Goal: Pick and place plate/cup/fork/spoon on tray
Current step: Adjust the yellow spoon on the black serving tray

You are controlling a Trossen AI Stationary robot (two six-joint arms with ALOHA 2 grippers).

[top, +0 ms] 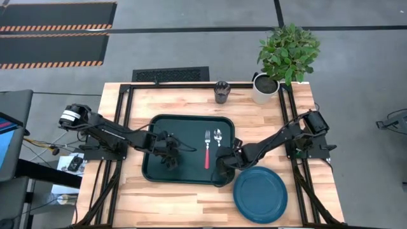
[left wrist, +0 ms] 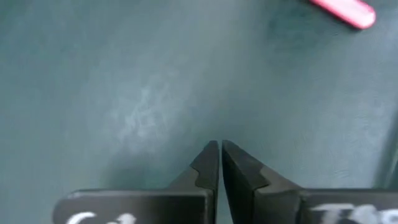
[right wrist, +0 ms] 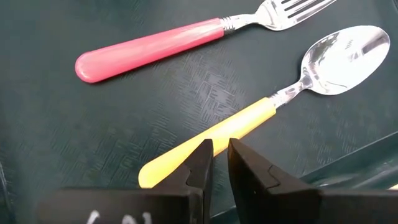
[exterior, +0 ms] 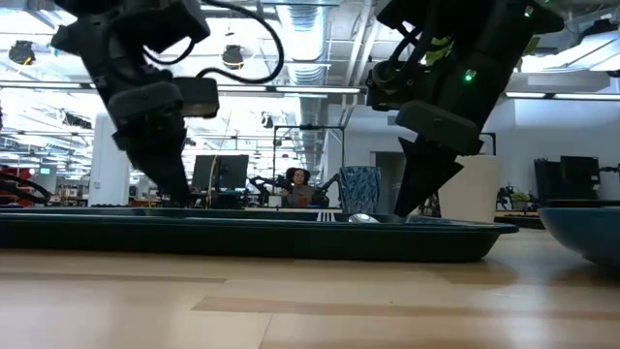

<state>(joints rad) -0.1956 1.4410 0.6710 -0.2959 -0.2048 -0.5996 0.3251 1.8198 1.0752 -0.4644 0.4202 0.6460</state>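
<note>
The dark green tray [top: 159, 127] lies mid-table. On its right part lie the red-handled fork [top: 207, 150] and, beside it, the orange-yellow-handled spoon [right wrist: 336, 53], both flat on the tray floor. My right gripper [right wrist: 219, 152] is all but shut, with a narrow gap, pointing down right over the spoon's handle. My left gripper [left wrist: 220, 149] is shut over the bare tray floor [left wrist: 124, 93], left of the fork. The blue plate [top: 259, 194] rests on the table by the tray's near right corner. The dark cup [top: 221, 92] stands at the far edge. My right gripper's fingertips stand over the spoon's yellow handle [right wrist: 249, 121] near its free end, coming from above, with the handle running slantwise under both tips. The spoon lies flat on the tray. I cannot tell whether the tips touch it. My left gripper touches nothing that shows.
A white pot with a green plant [top: 266, 88] stands at the table's far right, next to the cup. Bare wood lies in front of the tray and along its left side. In the low view a person sits in the room far behind the table.
</note>
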